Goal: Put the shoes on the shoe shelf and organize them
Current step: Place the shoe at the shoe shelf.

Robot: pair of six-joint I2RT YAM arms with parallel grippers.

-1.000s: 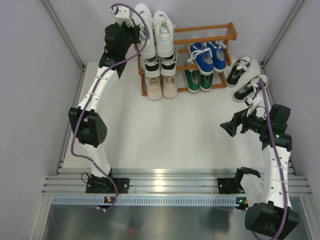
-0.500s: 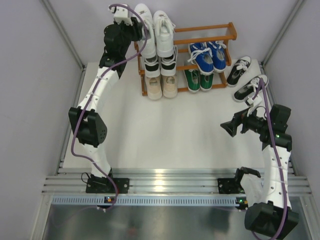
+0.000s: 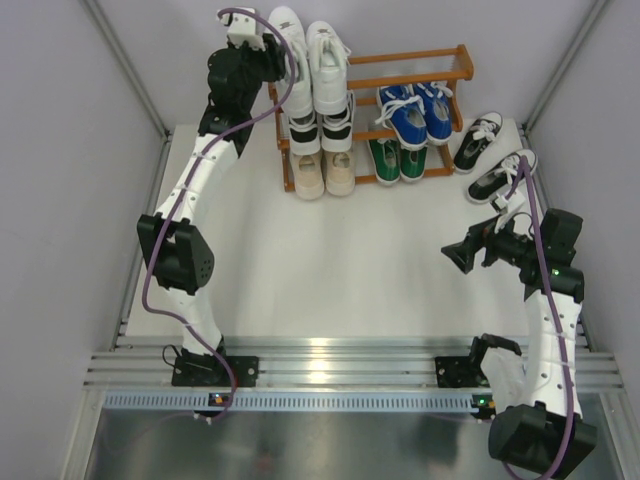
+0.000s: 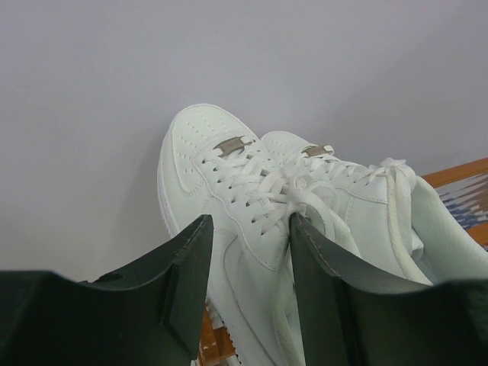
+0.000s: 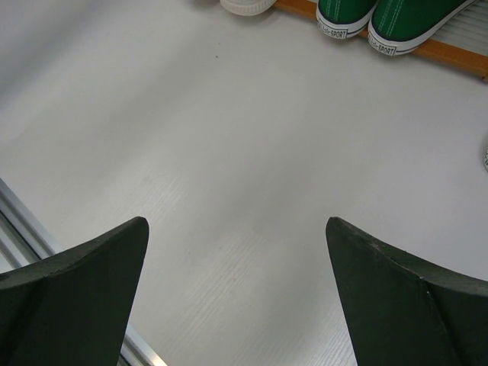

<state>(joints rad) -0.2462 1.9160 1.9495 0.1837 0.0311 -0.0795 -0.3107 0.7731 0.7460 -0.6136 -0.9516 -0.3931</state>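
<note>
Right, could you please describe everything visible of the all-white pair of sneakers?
The all-white pair looks like smooth leather, with perforated toe caps, white laces each carrying a small metal tag, and thick white soles. The shoes sit upright, close side by side, at the left end of the shoe shelf's top tier, toes towards the back wall. The left gripper holds its fingers parted either side of the outer shoe's lacing; whether they touch it is unclear.

The only legible print is on the white heel strips (image 5: pixel 340 30) of the green sneakers (image 5: pixel 347 9), which stand at the lowest bar of the shoe shelf (image 5: pixel 450 57). It is dark lettering ending in "SPORT", and its first part is too small to read. The metal lace tags (image 4: pixel 233 144) on the all-white sneakers (image 4: pixel 229 206) show nothing readable.
</note>
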